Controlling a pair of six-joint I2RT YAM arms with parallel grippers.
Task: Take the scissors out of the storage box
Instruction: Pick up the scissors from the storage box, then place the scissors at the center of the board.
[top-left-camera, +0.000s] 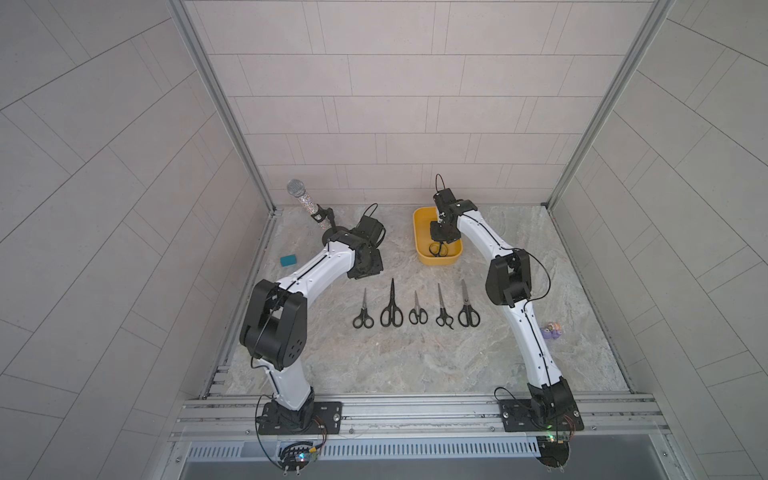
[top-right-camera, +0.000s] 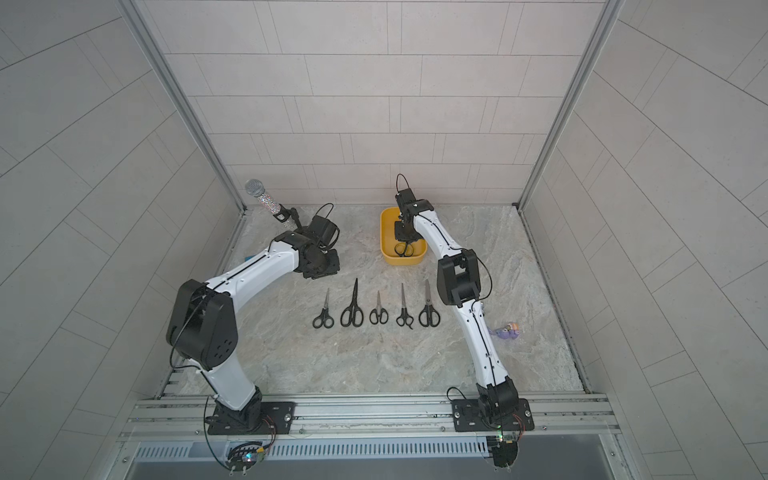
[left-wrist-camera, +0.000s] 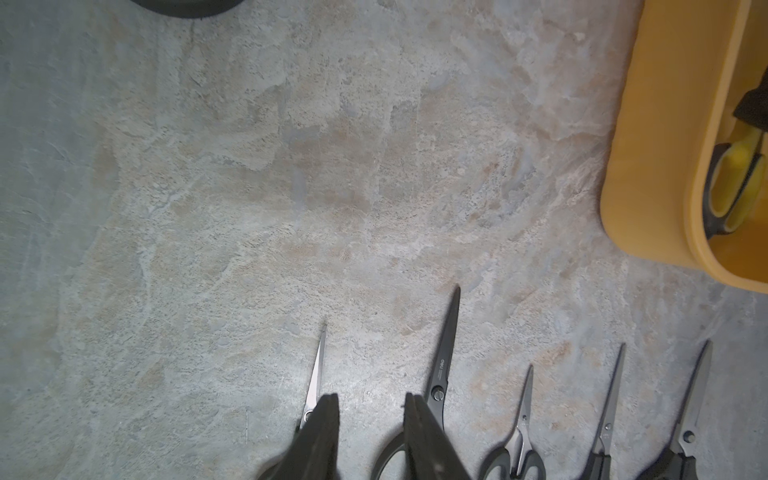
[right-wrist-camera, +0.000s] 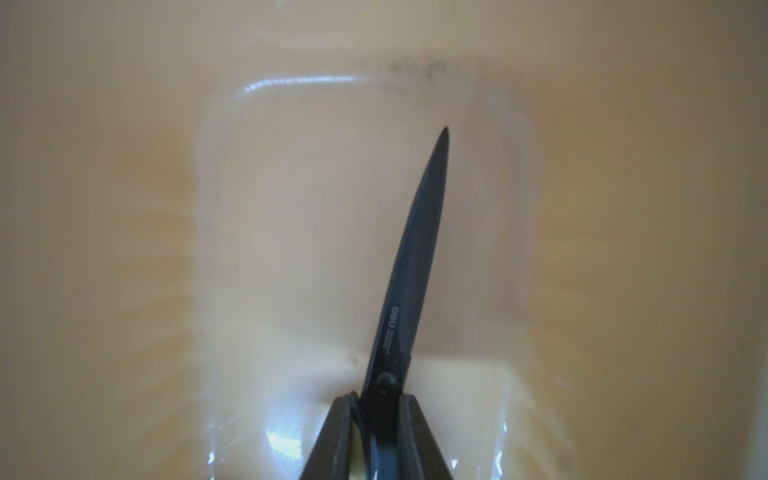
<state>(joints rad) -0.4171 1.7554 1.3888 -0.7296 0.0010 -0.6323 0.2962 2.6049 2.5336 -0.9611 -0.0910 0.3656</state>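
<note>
The last scissors (right-wrist-camera: 409, 266), yellow-handled, are in the storage box (top-left-camera: 420, 232), your right fingers (right-wrist-camera: 332, 440) closed on them at the pivot. Lift straight up, blade clear of the wall. Your left fingers (left-wrist-camera: 322, 436) stand narrowly apart, empty.

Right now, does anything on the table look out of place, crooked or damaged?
Nothing looks damaged or spilled. Five scissors lie in a tidy row, blades all pointing the same way. Only the yellow-handled pair is out of line: it is in the storage box, with the right gripper shut on it near the pivot.
</note>
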